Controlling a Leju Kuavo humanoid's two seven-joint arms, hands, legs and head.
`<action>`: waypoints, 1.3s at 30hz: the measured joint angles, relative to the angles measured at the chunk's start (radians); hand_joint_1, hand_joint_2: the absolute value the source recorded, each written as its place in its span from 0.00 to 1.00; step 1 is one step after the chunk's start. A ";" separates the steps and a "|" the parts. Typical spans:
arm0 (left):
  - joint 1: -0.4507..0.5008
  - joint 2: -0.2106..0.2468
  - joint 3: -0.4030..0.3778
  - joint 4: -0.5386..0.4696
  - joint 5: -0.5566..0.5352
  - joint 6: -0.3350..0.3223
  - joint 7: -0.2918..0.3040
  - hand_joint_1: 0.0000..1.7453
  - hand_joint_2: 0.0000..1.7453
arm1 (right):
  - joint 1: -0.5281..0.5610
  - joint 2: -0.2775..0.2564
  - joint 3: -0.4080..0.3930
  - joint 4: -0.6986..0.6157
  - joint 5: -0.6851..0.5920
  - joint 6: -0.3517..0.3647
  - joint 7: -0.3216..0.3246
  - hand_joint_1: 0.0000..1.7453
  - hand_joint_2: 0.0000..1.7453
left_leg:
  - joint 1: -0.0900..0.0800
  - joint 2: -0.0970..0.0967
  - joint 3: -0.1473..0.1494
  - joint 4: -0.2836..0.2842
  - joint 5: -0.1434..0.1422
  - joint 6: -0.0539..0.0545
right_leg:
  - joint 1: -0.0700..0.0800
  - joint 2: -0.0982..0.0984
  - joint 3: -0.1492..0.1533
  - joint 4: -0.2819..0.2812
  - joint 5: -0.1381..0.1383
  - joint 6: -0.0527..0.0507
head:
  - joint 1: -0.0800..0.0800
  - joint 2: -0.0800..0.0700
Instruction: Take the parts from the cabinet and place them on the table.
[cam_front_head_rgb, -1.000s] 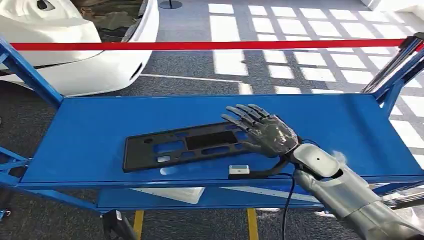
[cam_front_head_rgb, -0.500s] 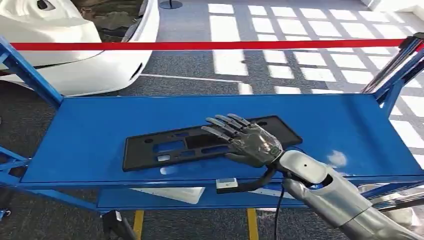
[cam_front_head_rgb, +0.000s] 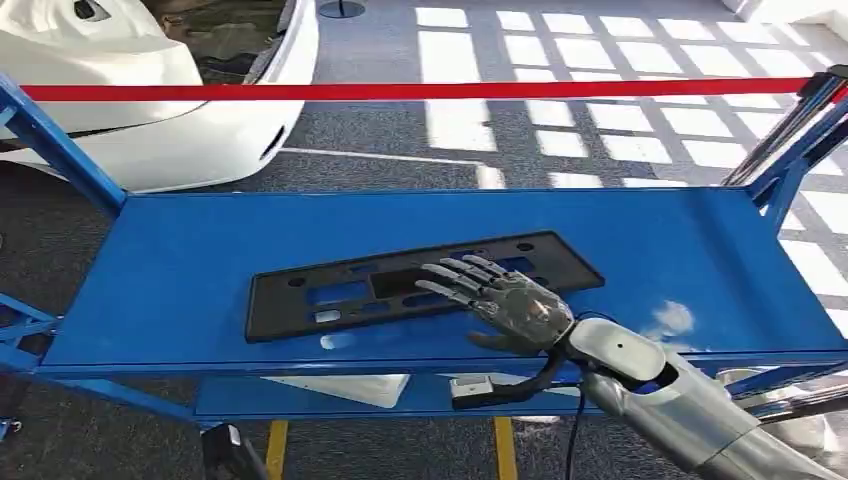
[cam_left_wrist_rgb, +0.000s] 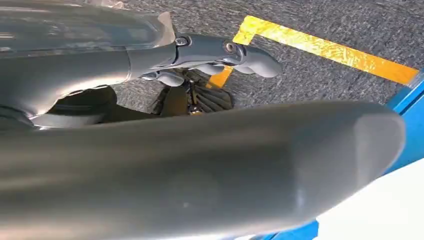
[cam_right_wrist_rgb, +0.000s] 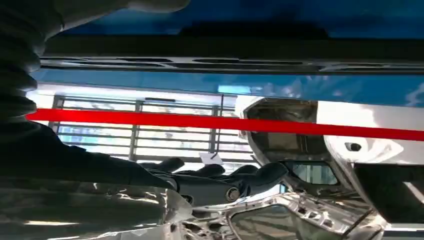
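- A white car body (cam_front_head_rgb: 150, 110) stands on the grey floor at the far left, behind the blue table (cam_front_head_rgb: 180, 270).
- A red barrier tape (cam_front_head_rgb: 400, 91) runs across the scene behind the table, from left to right.
- The black part (cam_front_head_rgb: 340, 290) — a long flat plate with several cut-out openings — lies flat on the table top, near the front edge and a little left of the middle.
- The left hand (cam_left_wrist_rgb: 220, 52) hangs above the grey floor, near a yellow floor line (cam_left_wrist_rgb: 325, 50); its fingers are open and stretched out and hold nothing.
- The right hand (cam_front_head_rgb: 505, 300) is over the right part of the black plate, palm down, fingers spread and stretched out — I cannot tell if the fingertips touch the plate.
- The silver right arm (cam_front_head_rgb: 680, 410) comes in from the lower right corner, with a black cable (cam_front_head_rgb: 575, 430) hanging under the wrist.
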 joint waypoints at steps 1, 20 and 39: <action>0.000 0.000 0.000 0.000 0.000 0.000 -0.001 0.00 0.00 | 0.001 -0.005 0.000 -0.006 0.000 0.000 0.004 0.00 1.00 | 0.000 0.000 0.000 0.000 0.000 0.000 | 0.000 0.000 0.000 0.000 0.000 0.000 | 0.000 0.000; 0.003 0.001 0.001 0.000 0.000 0.004 -0.004 0.00 0.00 | 0.033 -0.059 0.003 -0.057 -0.005 0.038 0.017 0.00 1.00 | 0.000 0.000 0.000 0.000 0.000 0.000 | 0.000 0.000 0.000 0.000 0.000 0.000 | 0.000 0.000; 0.003 0.004 0.001 0.000 0.000 0.000 0.000 0.00 0.00 | 0.030 -0.060 -0.017 0.137 0.015 -0.037 0.023 0.00 1.00 | 0.000 0.000 0.001 0.000 0.000 0.000 | 0.000 0.000 0.001 0.000 0.000 0.000 | 0.000 0.000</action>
